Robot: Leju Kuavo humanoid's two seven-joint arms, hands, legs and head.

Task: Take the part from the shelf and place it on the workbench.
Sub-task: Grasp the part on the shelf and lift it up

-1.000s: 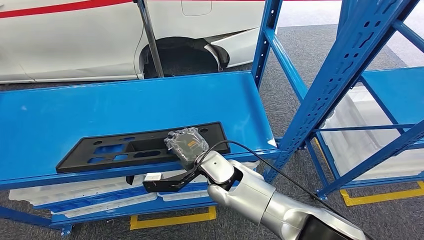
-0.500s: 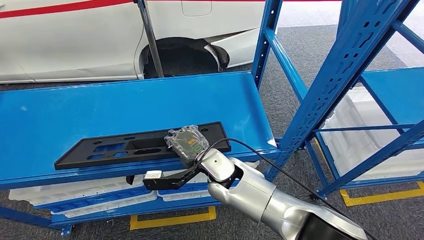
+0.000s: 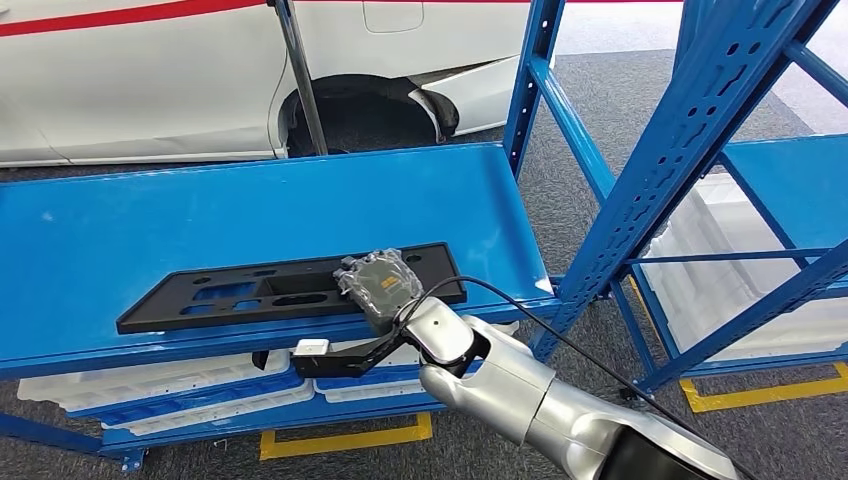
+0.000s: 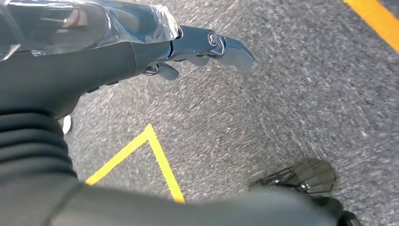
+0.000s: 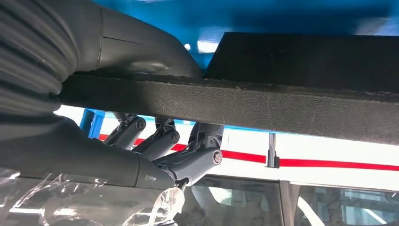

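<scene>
On the blue shelf [image 3: 250, 205], the right hand [image 3: 378, 286] grips the black part [image 3: 250, 293] at its near edge.

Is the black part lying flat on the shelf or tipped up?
Tipped up. The part lies along the shelf front edge, with the right hand gripping it.

matt black plastic part [image 3: 290, 291], glossy blue shelf [image 3: 250, 210]
</scene>
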